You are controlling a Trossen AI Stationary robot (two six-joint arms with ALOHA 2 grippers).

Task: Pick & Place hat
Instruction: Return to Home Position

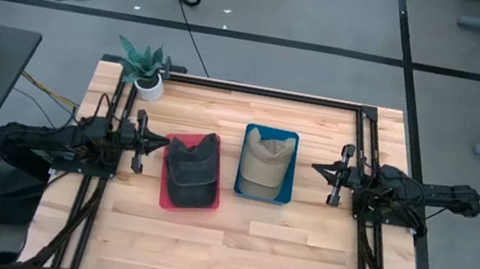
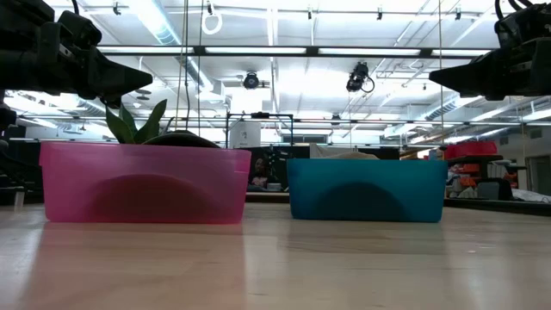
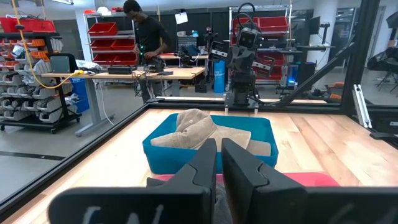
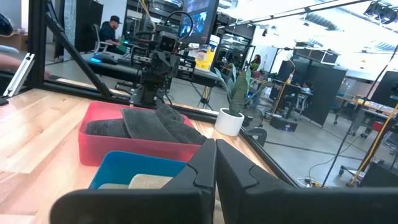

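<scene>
A dark grey hat [image 1: 192,170] lies in a red bin [image 1: 168,200]; the right wrist view also shows the hat [image 4: 149,124]. A beige hat [image 1: 264,166] lies in a blue bin [image 1: 290,167], and this hat [image 3: 194,130] shows in the left wrist view too. My left gripper [image 1: 161,144] hovers shut above the red bin's left edge. My right gripper [image 1: 317,170] hovers shut to the right of the blue bin. Both are raised above the bins in the low view, left gripper [image 2: 146,79], right gripper [image 2: 433,79].
A small potted plant [image 1: 145,70] stands at the table's far left corner. Black frame rails [image 1: 267,91] run along the far edge and both sides. Bare wood [image 1: 240,252] lies in front of the bins. A person [image 3: 144,37] stands at a bench beyond the table.
</scene>
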